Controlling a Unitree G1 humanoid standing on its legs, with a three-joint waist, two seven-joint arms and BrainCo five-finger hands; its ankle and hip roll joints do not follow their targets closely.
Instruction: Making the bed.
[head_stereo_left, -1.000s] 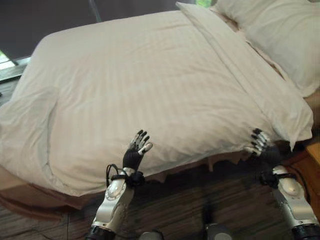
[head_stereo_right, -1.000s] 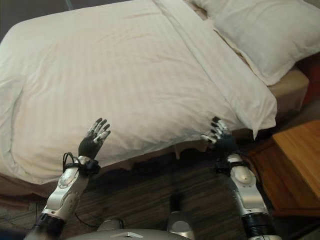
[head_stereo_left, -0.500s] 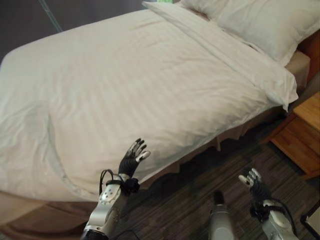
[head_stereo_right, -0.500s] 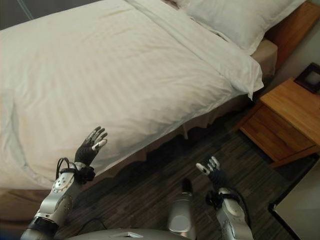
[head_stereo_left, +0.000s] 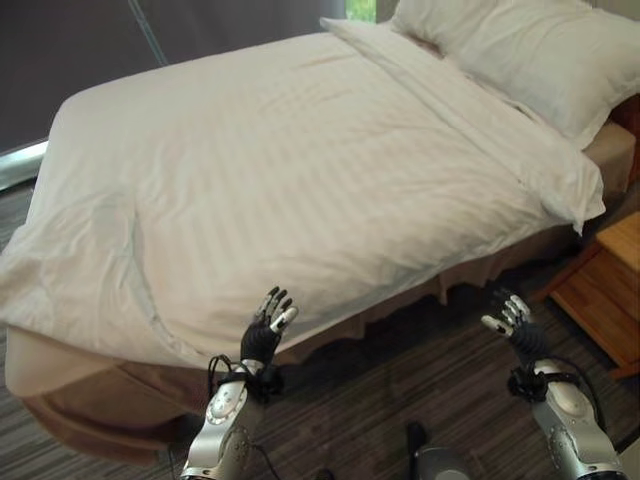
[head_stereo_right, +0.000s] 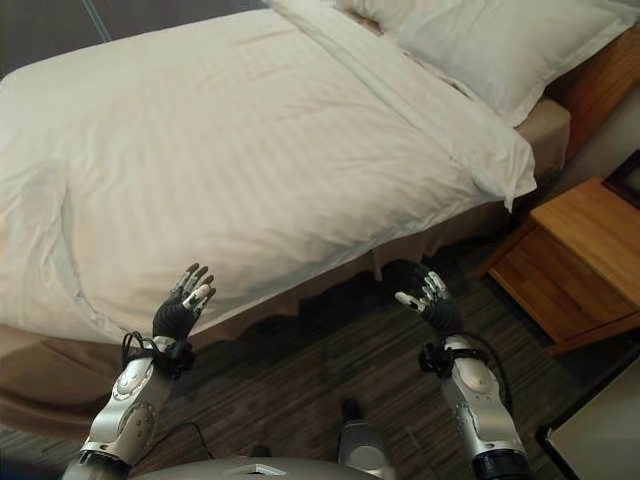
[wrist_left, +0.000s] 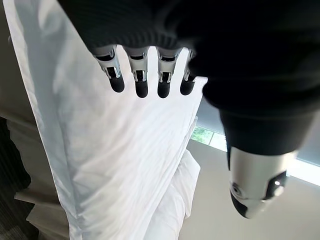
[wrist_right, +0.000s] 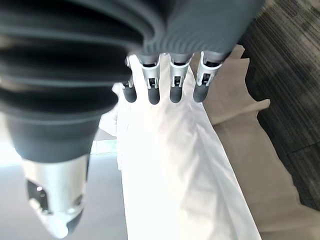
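White striped duvet (head_stereo_left: 300, 180) lies spread over the bed (head_stereo_left: 80, 395), reaching from the foot end up to the pillow (head_stereo_left: 520, 50) at the head; its near edge hangs over the side, above a tan bed skirt (head_stereo_right: 300, 300), and its corner by the pillow droops past the mattress. The left hand (head_stereo_left: 262, 335) is raised just in front of the duvet's hanging edge, fingers (wrist_left: 141, 80) straight and spread, holding nothing; the right hand (head_stereo_right: 432, 298) is up over the dark floor (head_stereo_right: 300, 380) beside the bed, apart from the duvet, fingers (wrist_right: 176, 85) likewise straight and empty. A wooden nightstand (head_stereo_right: 580, 260) stands by the head of the bed.
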